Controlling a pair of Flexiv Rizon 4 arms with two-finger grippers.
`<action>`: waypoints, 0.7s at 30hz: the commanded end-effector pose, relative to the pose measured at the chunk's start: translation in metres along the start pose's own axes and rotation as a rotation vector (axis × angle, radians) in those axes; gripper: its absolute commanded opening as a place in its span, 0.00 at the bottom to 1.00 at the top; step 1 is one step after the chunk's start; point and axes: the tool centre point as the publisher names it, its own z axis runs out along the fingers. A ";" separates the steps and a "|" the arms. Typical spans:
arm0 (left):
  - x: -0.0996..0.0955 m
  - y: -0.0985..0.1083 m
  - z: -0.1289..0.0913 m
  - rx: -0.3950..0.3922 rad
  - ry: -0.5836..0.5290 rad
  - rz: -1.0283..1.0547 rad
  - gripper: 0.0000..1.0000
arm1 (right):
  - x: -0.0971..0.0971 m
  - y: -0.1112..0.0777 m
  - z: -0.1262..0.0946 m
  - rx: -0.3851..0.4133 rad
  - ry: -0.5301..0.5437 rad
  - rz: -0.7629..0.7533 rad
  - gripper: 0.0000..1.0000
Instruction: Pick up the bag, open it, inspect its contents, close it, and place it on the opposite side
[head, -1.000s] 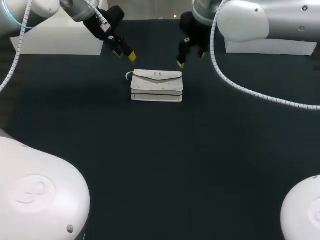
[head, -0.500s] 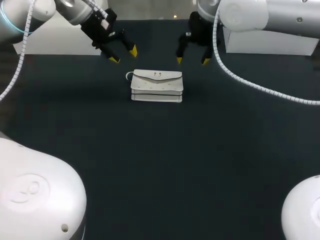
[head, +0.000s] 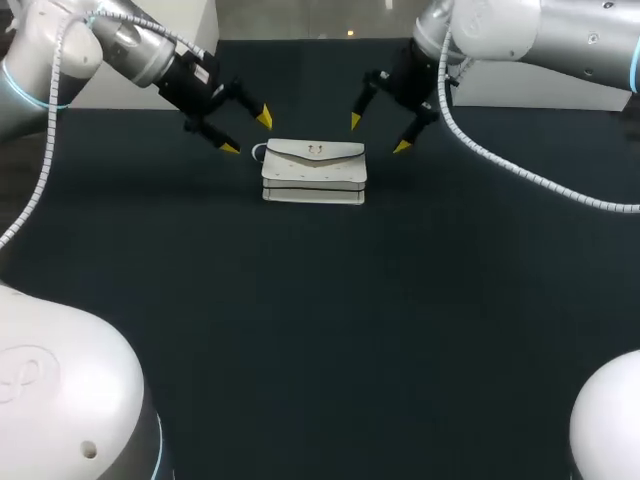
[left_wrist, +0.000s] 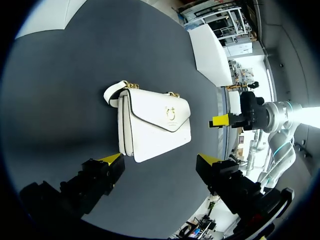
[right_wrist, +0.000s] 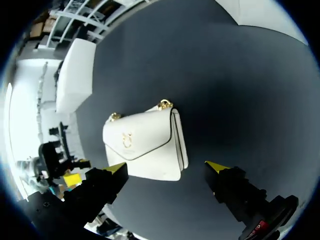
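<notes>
Bag (head: 313, 172): white, flap shut, flat on the table (head: 320, 340), upper middle of the head view. It sits in the same spot as in both earlier frames, so no contact so far.

What changed over the last second:
- Left gripper (head: 247, 132): its fingers were already spread wide above the bag's upper-left corner. They are still spread wide, and the gripper has come down a little and turned toward the bag.
- Right gripper (head: 378, 134): same story, mirrored. Its fingers stayed spread wide and came down a little, near the bag's upper-right corner.

Wrist views agree. In the left one, the bag (left_wrist: 152, 125) lies ahead of the left gripper (left_wrist: 160, 160), roughly centred on the gap and touching neither finger. In the right one, the bag (right_wrist: 145, 145) is ahead of the right gripper (right_wrist: 166, 167), also clear of both fingers.

My read: this is pre-grasp setup. Both arms are open and flank the bag, ready to come down on it. The pick-up hasn't started, so opening, inspecting, closing and placing are all still to do. The bag is flat and low, so getting a finger under an edge looks like the tricky part.
</notes>
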 end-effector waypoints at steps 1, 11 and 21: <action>-0.012 -0.008 0.013 -0.001 0.085 0.002 1.00 | -0.010 0.005 0.012 0.045 0.207 0.025 1.00; -0.020 -0.023 0.032 0.006 0.156 0.052 1.00 | -0.007 0.013 0.032 0.085 0.315 0.005 1.00; -0.029 -0.034 0.045 0.004 0.237 0.046 0.95 | -0.006 0.024 0.045 0.123 0.405 -0.021 1.00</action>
